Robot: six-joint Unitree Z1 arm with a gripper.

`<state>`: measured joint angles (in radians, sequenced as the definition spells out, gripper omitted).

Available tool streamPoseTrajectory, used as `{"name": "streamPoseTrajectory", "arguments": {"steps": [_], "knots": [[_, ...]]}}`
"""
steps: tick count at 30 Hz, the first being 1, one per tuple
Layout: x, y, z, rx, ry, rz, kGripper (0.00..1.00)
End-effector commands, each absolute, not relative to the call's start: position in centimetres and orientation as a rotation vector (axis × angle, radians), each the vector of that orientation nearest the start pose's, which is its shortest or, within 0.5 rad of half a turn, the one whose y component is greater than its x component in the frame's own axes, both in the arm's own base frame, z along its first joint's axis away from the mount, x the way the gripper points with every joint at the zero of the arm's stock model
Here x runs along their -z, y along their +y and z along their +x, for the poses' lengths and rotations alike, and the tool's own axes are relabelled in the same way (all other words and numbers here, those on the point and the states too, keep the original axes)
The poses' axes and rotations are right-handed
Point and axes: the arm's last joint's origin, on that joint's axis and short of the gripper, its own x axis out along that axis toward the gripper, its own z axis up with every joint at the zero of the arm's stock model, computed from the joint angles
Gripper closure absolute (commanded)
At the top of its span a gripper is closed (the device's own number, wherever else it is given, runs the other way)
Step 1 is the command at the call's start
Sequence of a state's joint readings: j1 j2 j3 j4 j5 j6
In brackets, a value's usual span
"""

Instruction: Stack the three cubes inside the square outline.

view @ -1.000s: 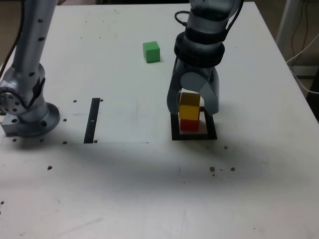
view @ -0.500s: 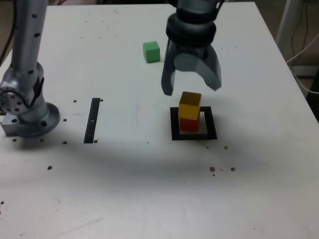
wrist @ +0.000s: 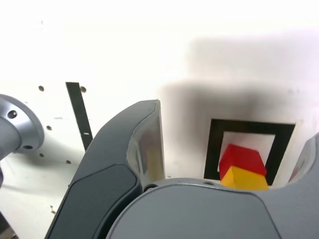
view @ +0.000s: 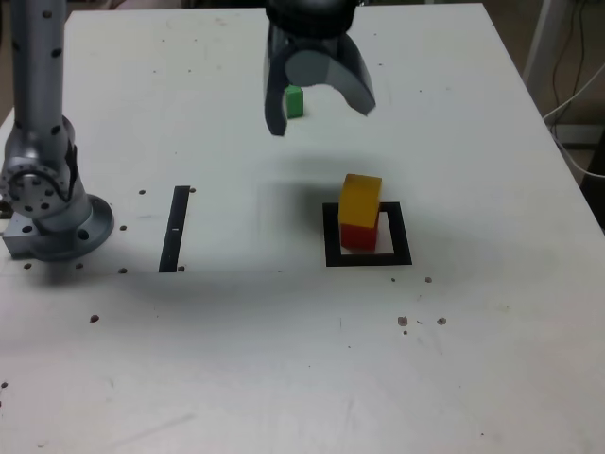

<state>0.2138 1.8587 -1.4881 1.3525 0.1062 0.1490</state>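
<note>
The gripper (view: pixel 317 99), jaws apart and empty, has risen and moved away from the stack toward the green cube (view: pixel 294 101), partly hiding it. The yellow cube (view: pixel 360 200) sits on the red cube (view: pixel 356 236) inside the square outline (view: pixel 401 233). A black strip (view: pixel 174 229) lies toward the exterior view's left.

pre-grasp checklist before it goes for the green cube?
1. Claw open and empty: ok.
2. Small green cube free on the white table, nothing touching it: ok, though the claw partly hides it in the exterior view.
3. Yellow cube sits on the red cube: ok.
4. Stack inside the black square outline: ok.
5. Yellow cube squarely aligned on red: cannot tell.
6. Claw centred over the green cube: cannot tell.
</note>
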Motion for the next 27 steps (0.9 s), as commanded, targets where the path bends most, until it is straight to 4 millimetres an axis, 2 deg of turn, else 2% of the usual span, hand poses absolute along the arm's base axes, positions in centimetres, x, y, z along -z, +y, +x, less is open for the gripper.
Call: {"name": "streamPoseTrajectory", "arguments": {"steps": [1, 7, 17, 27], "knots": [[-29.7, 7.9, 29.1, -0.122, 1.741, 0.001, 0.01], [-29.5, 10.7, 28.3, -0.167, 1.751, -0.040, 0.01], [-28.8, 16.5, 28.1, -0.229, 1.753, -0.116, 0.01], [-26.5, 21.5, 28.2, -0.247, 1.781, -0.185, 0.01]]}}
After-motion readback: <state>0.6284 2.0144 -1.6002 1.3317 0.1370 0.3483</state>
